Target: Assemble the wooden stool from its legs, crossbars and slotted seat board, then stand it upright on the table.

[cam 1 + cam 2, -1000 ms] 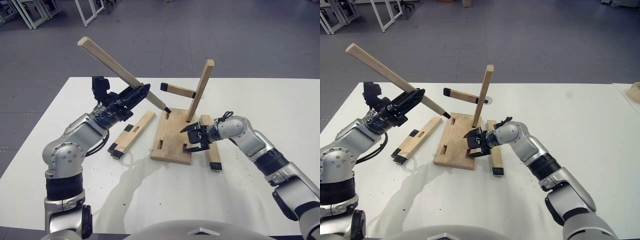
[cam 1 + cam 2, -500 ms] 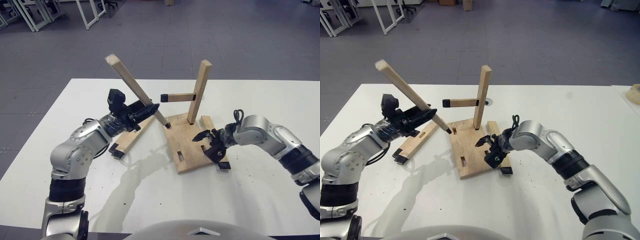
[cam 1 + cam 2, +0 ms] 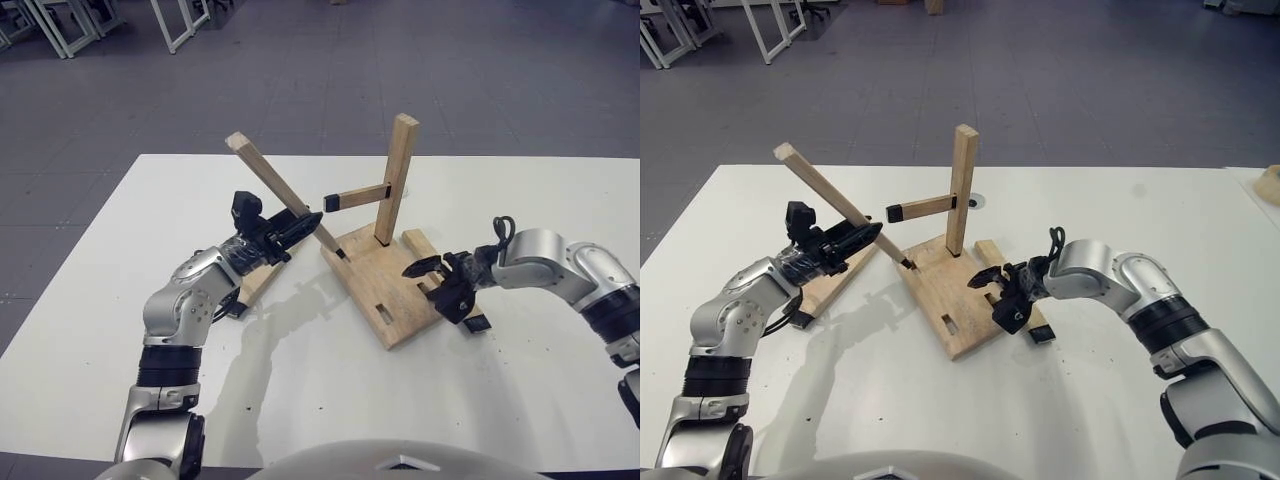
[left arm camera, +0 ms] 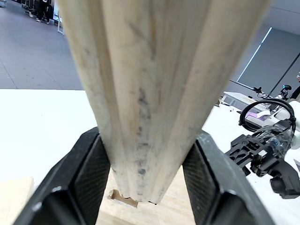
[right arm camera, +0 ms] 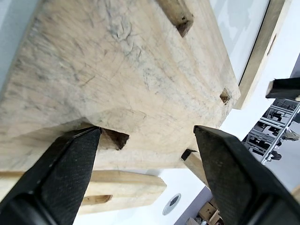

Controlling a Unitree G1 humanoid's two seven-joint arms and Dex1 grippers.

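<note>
The seat board (image 3: 385,290) is turning on the desk (image 3: 520,200). A moment ago it was lying straighter, and now one corner is pointing at the robot. The right end effector (image 3: 437,285) is sliding along with it and is now sitting at the board's right edge with its fingers apart, gripping nothing. The left end effector (image 3: 305,222) is squeezing the second leg (image 3: 275,190) tight and tipping it up steeper. The leg's dark tip is coming down close to a slot at the board's left corner. One leg (image 3: 397,180) is already standing in the board, with a crossbar (image 3: 357,196) sticking out of its side. Another leg (image 3: 415,243) is lying beside the board. So the second leg looks almost ready to push in, but it is still leaning and needs straightening.
</note>
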